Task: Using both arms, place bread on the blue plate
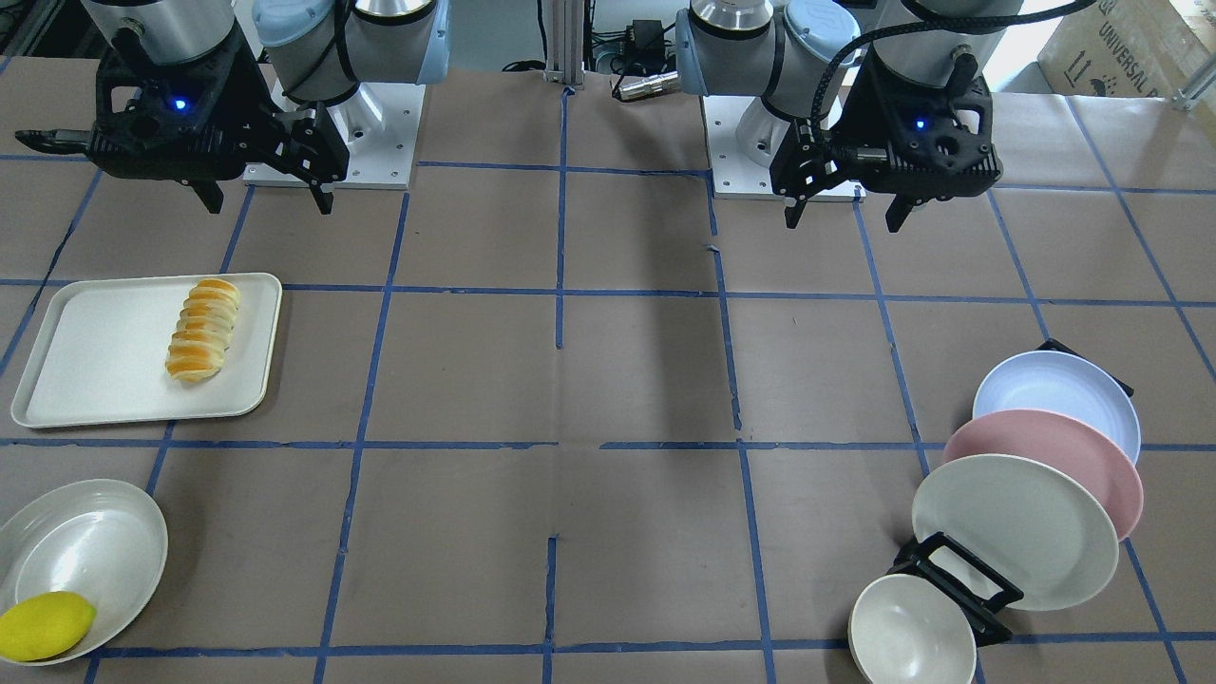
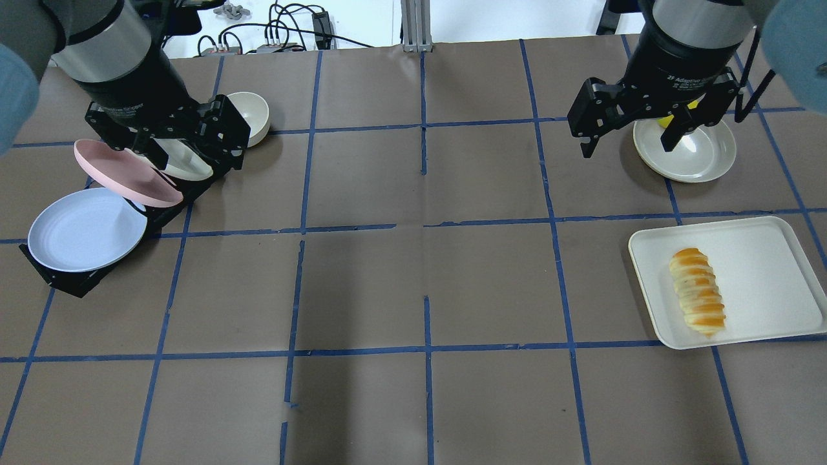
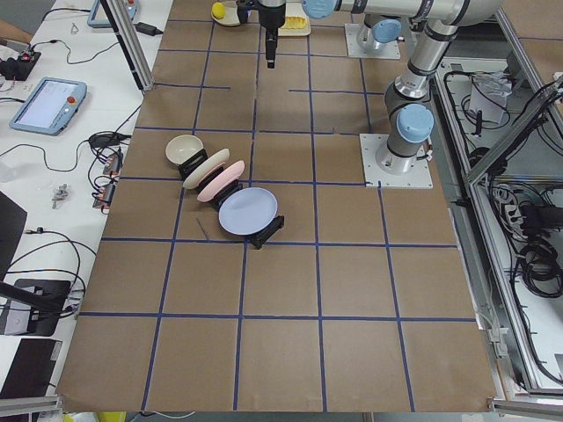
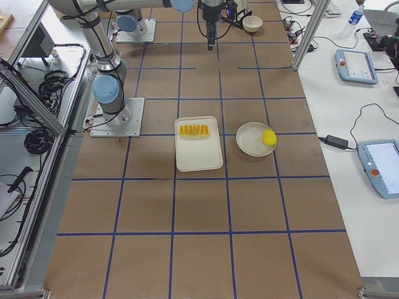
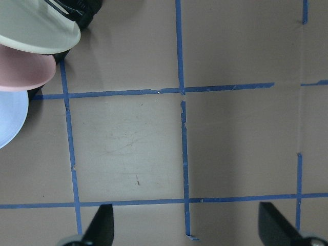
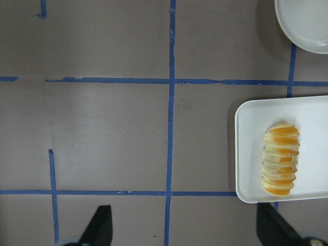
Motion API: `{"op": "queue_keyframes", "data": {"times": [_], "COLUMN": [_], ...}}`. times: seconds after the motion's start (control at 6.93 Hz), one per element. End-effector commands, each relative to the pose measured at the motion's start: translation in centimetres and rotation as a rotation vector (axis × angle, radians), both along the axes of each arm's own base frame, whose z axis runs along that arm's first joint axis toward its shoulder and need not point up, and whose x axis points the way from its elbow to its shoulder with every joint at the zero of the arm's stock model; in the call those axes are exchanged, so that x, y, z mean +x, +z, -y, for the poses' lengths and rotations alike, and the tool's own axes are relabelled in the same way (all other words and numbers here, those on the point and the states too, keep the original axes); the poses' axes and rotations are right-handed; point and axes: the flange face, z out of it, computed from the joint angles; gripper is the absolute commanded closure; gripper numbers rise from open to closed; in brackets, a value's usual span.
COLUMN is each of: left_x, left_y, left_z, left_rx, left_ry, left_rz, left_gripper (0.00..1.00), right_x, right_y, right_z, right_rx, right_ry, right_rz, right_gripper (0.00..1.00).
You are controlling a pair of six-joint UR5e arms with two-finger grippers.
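Bread [image 2: 698,292] lies on the white tray [image 2: 762,258], untouched. We see our right gripper [image 1: 270,204] hanging near the tray, jaws spread wide and holding nothing. Our left gripper [image 1: 844,223], equally wide and empty, hangs well apart from the tray, near the blue plate [image 2: 84,229].

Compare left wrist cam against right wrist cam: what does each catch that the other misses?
Left wrist only: the edges of three plates along the left border, a cream plate at the top, a pink plate below it, then the blue plate.
Right wrist only: the bread lying on a white tray, plus part of a white dish in the top right corner.
Both: the brown table with its blue tape grid, and that arm's own jaws at the bottom edge, spread wide with nothing between them.
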Motion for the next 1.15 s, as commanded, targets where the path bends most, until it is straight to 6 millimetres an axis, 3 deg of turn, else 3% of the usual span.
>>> {"op": "queue_keyframes", "data": {"times": [0.0, 0.14, 0.29, 0.43, 0.58, 0.72, 0.87, 1.01], "left_x": [6.7, 14.8, 20.4, 23.4, 28.7, 34.1, 38.6, 42.3], "left_y": [0.0, -0.3, -0.7, -2.0, -3.4, -5.6, -7.9, -8.5], "left_z": [0.9, 1.2, 1.3, 1.7, 1.2, 0.6, 0.9, 2.1], "left_rx": [0.017, 0.045, 0.048, 0.048, 0.061, 0.084, 0.098, 0.084], "left_ry": [-0.119, -0.029, -0.062, -0.093, -0.056, -0.049, -0.055, -0.095], "left_rz": [0.007, -0.024, -0.057, -0.109, -0.132, -0.167, -0.2, -0.214], "left_gripper": [0.0, 0.0, 0.0, 0.0, 0.0, 0.0, 0.0, 0.0], "right_x": [-1.2, -3.8, -8.9, -13.9, -18.2, -19.8, -19.7, -19.2], "right_y": [-0.9, -1.8, -3.2, -5.7, -8.7, -12.1, -16.3, -20.0], "right_z": [0.5, 1.4, 1.9, 1.4, 0.9, 0.4, -0.7, -2.0], "right_rx": [0.009, 0.017, 0.045, 0.095, 0.101, 0.071, 0.056, 0.031], "right_ry": [0.01, -0.041, -0.14, -0.202, -0.176, -0.197, -0.204, -0.206], "right_rz": [-0.007, -0.009, -0.005, 0.01, 0.006, -0.004, -0.007, -0.014], "right_gripper": [0.04, 0.06, 0.06, 0.08, 0.09, 0.09, 0.09, 0.09]}}
